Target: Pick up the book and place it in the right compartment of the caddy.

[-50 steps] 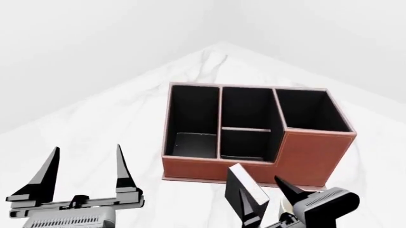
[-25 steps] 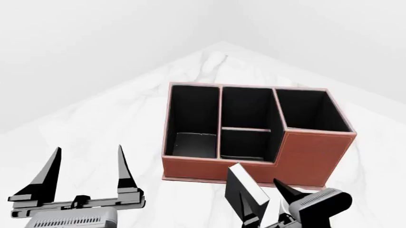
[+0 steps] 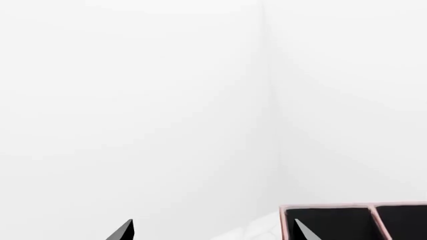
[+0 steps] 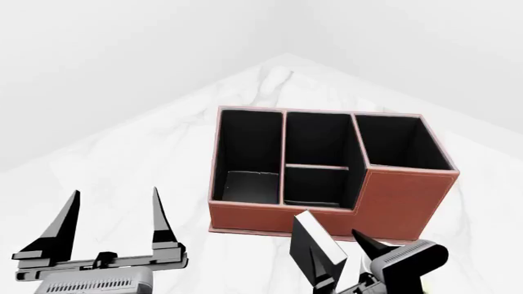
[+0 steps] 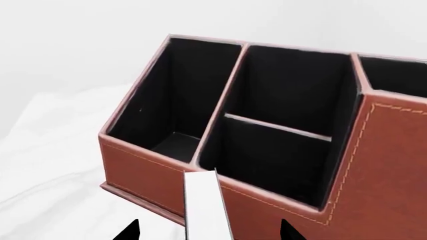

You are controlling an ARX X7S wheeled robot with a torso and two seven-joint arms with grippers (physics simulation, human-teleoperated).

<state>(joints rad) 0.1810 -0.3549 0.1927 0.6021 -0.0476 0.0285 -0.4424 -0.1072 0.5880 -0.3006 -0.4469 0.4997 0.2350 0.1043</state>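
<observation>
Red-brown leather-look walls with pale stitching and black lining make up the caddy (image 4: 327,177), which stands on a white marbled counter (image 4: 163,147) in front of plain white walls. Four cells are visible in the head view: a long narrow low-fronted cell at the left, two small middle cells split by a divider, and the right compartment (image 4: 400,144) with the tallest walls. All cells appear empty so far as their floors can be seen. The book (image 4: 315,248), black-covered with white page edges, stands between the jaws of the right gripper (image 4: 339,269), which are open around it; it sits just in front of the caddy's low front wall, near the middle cells and to the left of the right compartment, and clear of the caddy. In the right wrist view the book's white page edge (image 5: 207,205) rises between the two dark fingertips (image 5: 130,231), with the caddy's front wall (image 5: 267,200) directly beyond it; that wall and the tall stitched front of the right compartment stand between the book and the target cell. The left gripper (image 4: 110,223) hangs over bare counter, well apart from the caddy, its jaws spread wide and holding nothing. The left wrist view shows only the fingertips (image 3: 123,231), white wall and one caddy corner (image 3: 353,220).
</observation>
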